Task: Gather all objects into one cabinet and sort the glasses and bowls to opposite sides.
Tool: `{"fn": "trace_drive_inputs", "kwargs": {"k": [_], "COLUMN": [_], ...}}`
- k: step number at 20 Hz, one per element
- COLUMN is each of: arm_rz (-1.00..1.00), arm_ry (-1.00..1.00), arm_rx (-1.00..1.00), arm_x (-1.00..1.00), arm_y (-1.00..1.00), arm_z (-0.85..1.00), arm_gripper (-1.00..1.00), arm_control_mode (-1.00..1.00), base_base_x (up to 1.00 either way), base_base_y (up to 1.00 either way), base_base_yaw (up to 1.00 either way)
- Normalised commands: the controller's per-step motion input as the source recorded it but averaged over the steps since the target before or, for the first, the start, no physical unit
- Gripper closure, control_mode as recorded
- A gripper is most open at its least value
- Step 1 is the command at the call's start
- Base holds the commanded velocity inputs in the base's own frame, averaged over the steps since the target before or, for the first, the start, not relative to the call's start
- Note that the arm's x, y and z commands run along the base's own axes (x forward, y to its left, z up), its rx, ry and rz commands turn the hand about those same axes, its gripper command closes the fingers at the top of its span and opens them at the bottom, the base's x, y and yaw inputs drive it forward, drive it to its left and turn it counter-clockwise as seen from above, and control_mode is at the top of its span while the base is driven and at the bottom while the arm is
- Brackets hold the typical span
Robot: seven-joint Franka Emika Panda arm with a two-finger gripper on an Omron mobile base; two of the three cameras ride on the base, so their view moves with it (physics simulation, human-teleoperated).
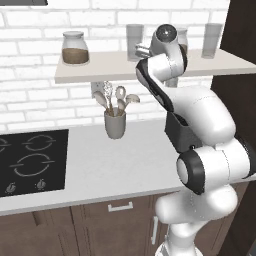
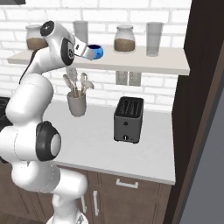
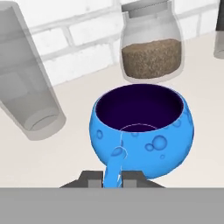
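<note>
Glossy blue bubble-patterned cup (image 3: 142, 131)

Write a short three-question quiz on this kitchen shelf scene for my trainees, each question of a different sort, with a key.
1. True or false: the gripper is shut on the handle of the glossy blue bubble-patterned cup.
2. What stands on the white counter below the shelf's right part? A) dark grey toaster B) kettle C) pan
3. Fill in: the lidded glass jar behind the cup holds ____ stuff.

Key: 1 true; 2 A; 3 brown.
</note>
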Motion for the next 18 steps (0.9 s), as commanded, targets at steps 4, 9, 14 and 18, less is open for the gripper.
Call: {"fn": "trace_drive_inputs", "kwargs": {"k": [4,9,14,18], "arm_rz": [0.02,0.21,0.25,0.29], "arm_ry": [0.00,0.00,-0.01,-0.01], "arm_rx": [0.00,-0.04,-0.12,-0.21], "arm_x": [-0.08,-0.60,-0.84,-1.00], "arm_y": [0.00,0.00,0.03,0.16], "arm_z": [0.00,0.28,0.52,0.40], "arm_gripper": [1.00,1.00,1.00,1.00], "arm_control_mode": [-1.00,-1.00,-1.00,-1.00], "base_base_x": [0.00,0.00,0.00,0.00], "base_base_y": [0.00,0.00,0.00,0.00], "base_base_yaw": [0.00,0.00,0.00,0.00]}}
